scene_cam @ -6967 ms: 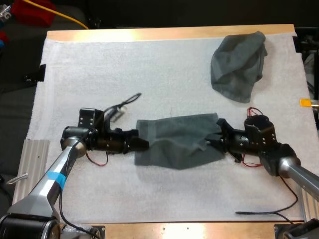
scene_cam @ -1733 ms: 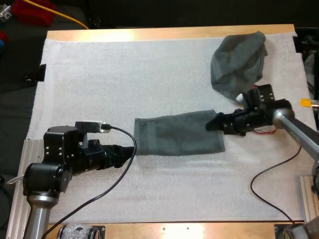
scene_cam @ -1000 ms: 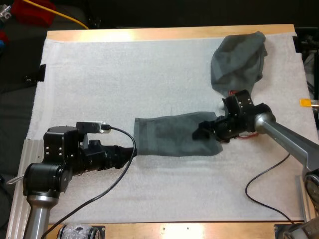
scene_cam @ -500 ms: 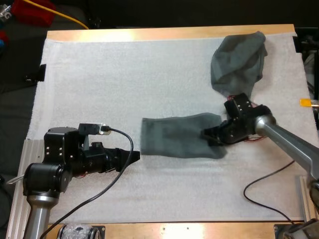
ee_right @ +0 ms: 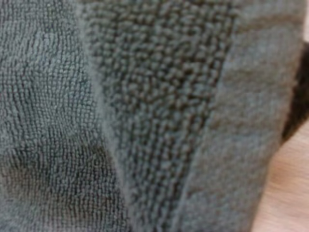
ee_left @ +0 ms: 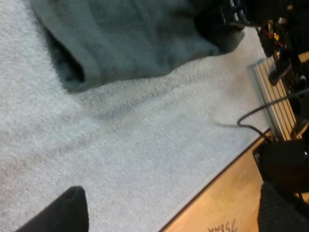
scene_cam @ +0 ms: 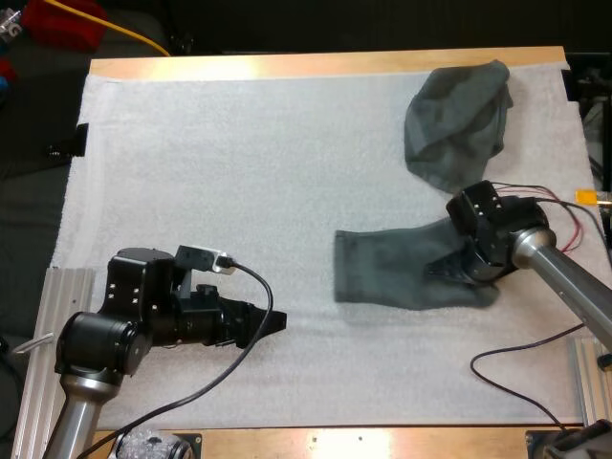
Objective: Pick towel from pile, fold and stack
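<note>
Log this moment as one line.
left end effector open, empty | right end effector on folded towel | crumpled towel untouched, far right

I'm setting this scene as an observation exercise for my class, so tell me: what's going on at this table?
Two robot arms are handling towels on a white mat. The right jaws are at the right end of a folded towel, which lies flat toward the mat's right side. The left jaws are open and empty, over bare mat and apart from that towel's left edge. A crumpled towel lies in the mat's far right corner with neither arm touching it.
</note>
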